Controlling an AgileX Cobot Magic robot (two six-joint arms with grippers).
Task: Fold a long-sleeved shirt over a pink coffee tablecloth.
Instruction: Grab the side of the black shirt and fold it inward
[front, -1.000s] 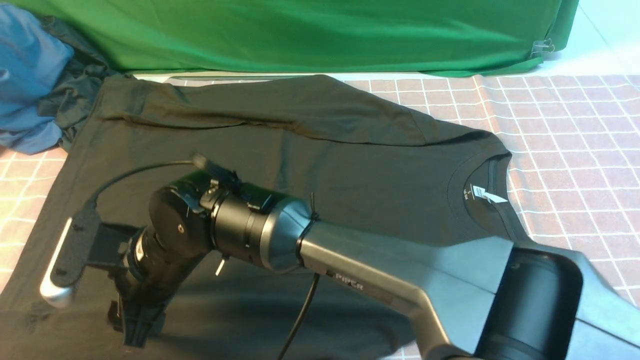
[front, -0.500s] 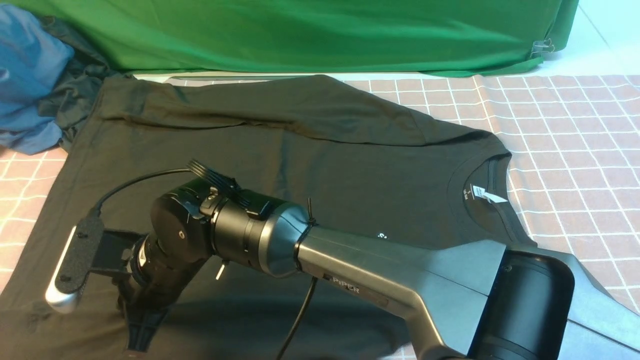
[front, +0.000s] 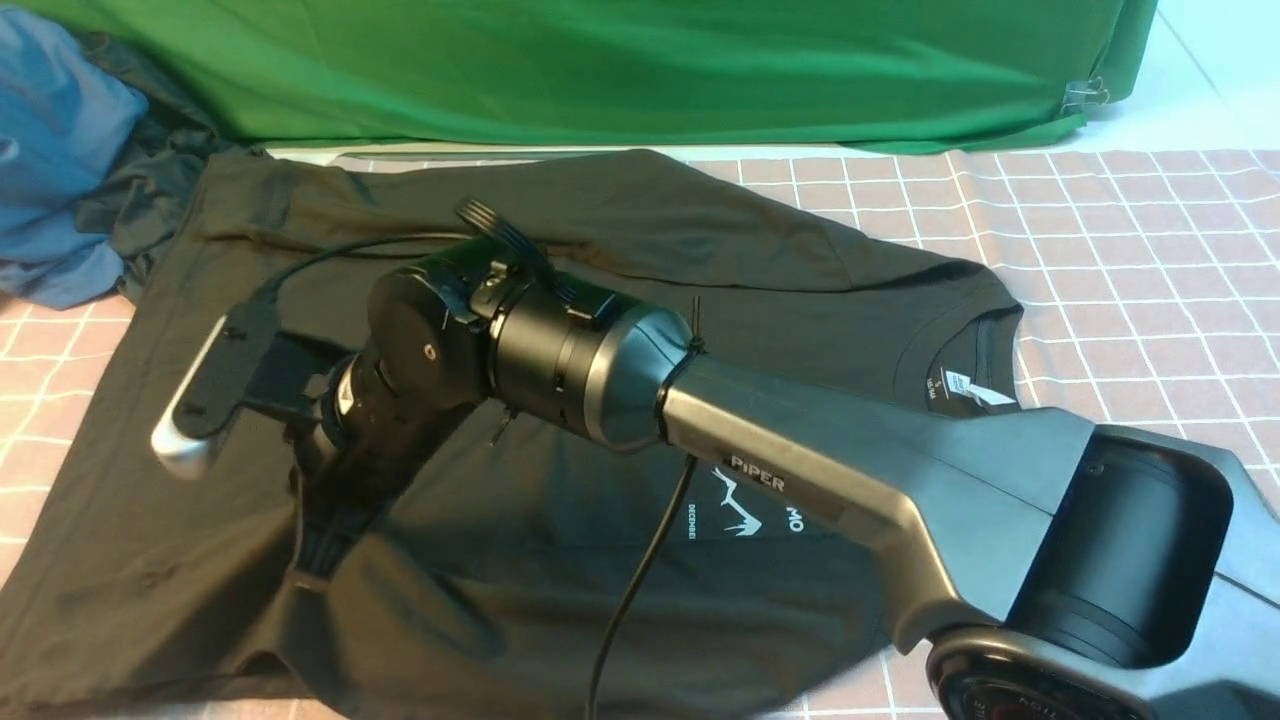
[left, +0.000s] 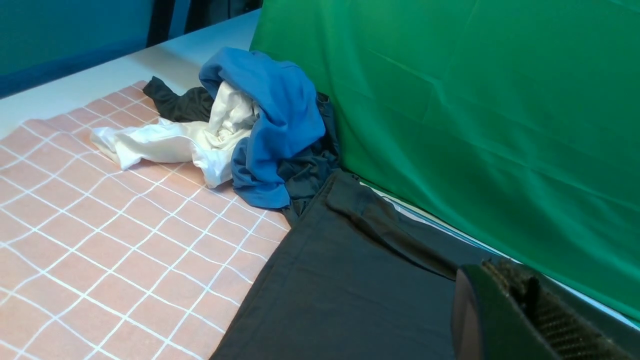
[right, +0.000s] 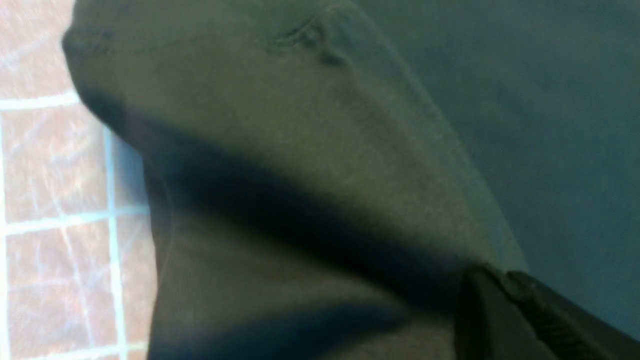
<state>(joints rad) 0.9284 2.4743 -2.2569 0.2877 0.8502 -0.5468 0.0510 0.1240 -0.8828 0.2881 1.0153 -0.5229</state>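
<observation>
The black long-sleeved shirt (front: 700, 260) lies spread on the pink coffee tablecloth (front: 1150, 250), collar and white neck tag (front: 975, 388) to the right. Part of its white chest print (front: 740, 505) shows below the arm. My right gripper (front: 306, 572) reaches across to the left and is shut on a fold of the shirt, pulling it up into a tent. The right wrist view shows that gripper (right: 500, 280) pinching the shirt (right: 350, 150) above the tablecloth (right: 50, 175). My left gripper (left: 505, 272) is held shut high up, away from the shirt's far left corner, holding nothing.
A heap of blue cloth (front: 55, 150), dark grey-green cloth (front: 150, 190) and white cloth (left: 165, 142) sits at the far left. A bright green cloth (front: 640, 70) hangs along the back edge. Pink grid tablecloth (left: 100, 225) shows left and right of the shirt.
My right arm has risen and moved away from the near edge, lifting the pinched shirt fold with it. The white chest print has come into view.
</observation>
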